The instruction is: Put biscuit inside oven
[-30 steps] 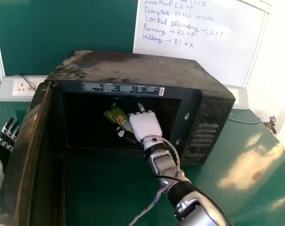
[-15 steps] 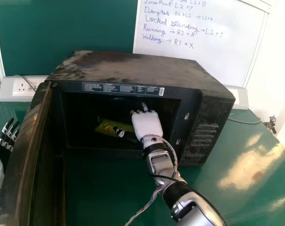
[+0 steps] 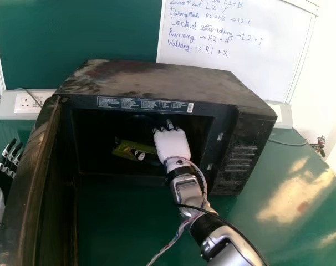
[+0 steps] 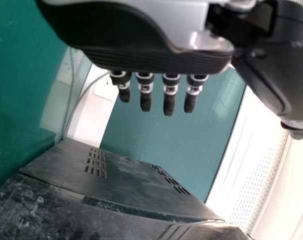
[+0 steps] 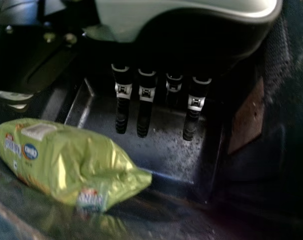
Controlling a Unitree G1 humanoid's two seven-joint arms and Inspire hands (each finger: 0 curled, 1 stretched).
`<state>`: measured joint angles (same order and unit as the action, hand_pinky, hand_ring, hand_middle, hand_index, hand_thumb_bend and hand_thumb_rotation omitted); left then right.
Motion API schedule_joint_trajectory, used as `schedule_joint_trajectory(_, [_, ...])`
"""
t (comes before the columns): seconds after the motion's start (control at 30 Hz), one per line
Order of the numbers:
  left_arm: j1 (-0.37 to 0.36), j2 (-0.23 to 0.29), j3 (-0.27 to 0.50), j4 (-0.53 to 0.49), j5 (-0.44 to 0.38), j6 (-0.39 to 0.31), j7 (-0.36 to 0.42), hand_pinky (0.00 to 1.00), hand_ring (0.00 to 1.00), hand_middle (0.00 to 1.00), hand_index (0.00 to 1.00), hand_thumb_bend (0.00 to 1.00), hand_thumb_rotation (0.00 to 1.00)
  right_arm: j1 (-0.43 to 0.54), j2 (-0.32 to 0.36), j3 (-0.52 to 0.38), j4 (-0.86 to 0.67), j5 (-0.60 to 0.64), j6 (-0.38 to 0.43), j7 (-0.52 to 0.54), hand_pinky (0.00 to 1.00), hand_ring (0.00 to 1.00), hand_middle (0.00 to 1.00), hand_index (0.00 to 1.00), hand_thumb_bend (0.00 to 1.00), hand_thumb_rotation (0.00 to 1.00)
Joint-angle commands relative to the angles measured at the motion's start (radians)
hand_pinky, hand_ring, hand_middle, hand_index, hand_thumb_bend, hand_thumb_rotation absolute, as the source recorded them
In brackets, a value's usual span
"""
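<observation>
The biscuit (image 3: 125, 149) lies on its side inside the oven (image 3: 168, 83), toward the side with the open door (image 3: 24, 188). Also inside the oven is the right hand (image 3: 172, 145), beside the biscuit, fingers (image 5: 143, 117) straight and clasping nothing; whether its thumb touches the wrapper, I cannot tell. The left hand (image 3: 0, 180) is outside the oven, beyond its door, fingers extended. The oven stands on the bench (image 3: 290, 238), with a whiteboard (image 3: 256, 61) behind it.

Right hand (image 3: 172, 145) is backed in white | black fingers (image 5: 121, 115) are banded in silver | silver-and-black forearm (image 3: 187, 192) is crossed by black cable (image 3: 190, 207)
</observation>
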<state>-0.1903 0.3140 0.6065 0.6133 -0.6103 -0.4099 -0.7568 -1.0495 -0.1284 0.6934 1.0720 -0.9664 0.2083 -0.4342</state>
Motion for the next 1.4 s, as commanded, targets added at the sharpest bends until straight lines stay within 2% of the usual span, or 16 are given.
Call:
schedule_joint_trajectory(0.0, [0.04, -0.053, -0.007, 0.045, -0.005, -0.004, 0.005, 0.48, 0.7, 0.78, 0.88, 0.16, 0.0, 0.022, -0.014, 0.008, -0.045, -0.005, 0.01, 0.012, 0.7, 0.74, 0.79, 0.77, 0.93, 0.65])
schedule_joint_trajectory(0.23, [0.037, -0.05, -0.006, 0.048, -0.009, 0.002, 0.002, 0.48, 0.71, 0.78, 0.88, 0.15, 0.0, 0.129, -0.072, -0.011, -0.271, -0.004, 0.024, 0.088, 0.72, 0.77, 0.82, 0.81, 0.91, 0.66])
schedule_joint_trajectory(0.53, [0.03, -0.048, -0.005, 0.06, -0.007, -0.005, 0.002, 0.46, 0.7, 0.77, 0.88, 0.15, 0.0, 0.276, -0.151, -0.043, -0.553, -0.013, 0.023, 0.176, 0.74, 0.77, 0.8, 0.8, 0.9, 0.68])
schedule_joint_trajectory(0.8, [0.029, -0.048, -0.005, 0.061, -0.011, 0.002, -0.002, 0.48, 0.7, 0.78, 0.88, 0.15, 0.0, 0.402, -0.207, -0.088, -0.759, -0.023, 0.025, 0.249, 0.74, 0.77, 0.79, 0.79, 0.89, 0.61])
schedule_joint_trajectory(1.07, [0.027, -0.048, -0.004, 0.062, -0.013, 0.007, -0.001, 0.5, 0.71, 0.78, 0.89, 0.15, 0.0, 0.503, -0.256, -0.139, -0.882, -0.036, -0.038, 0.211, 0.67, 0.72, 0.76, 0.77, 0.89, 0.63])
schedule_joint_trajectory(1.37, [0.024, -0.05, -0.005, 0.058, -0.014, 0.012, 0.005, 0.49, 0.7, 0.78, 0.89, 0.15, 0.0, 0.61, -0.282, -0.221, -0.956, 0.003, -0.171, 0.115, 0.67, 0.68, 0.73, 0.74, 0.9, 0.62])
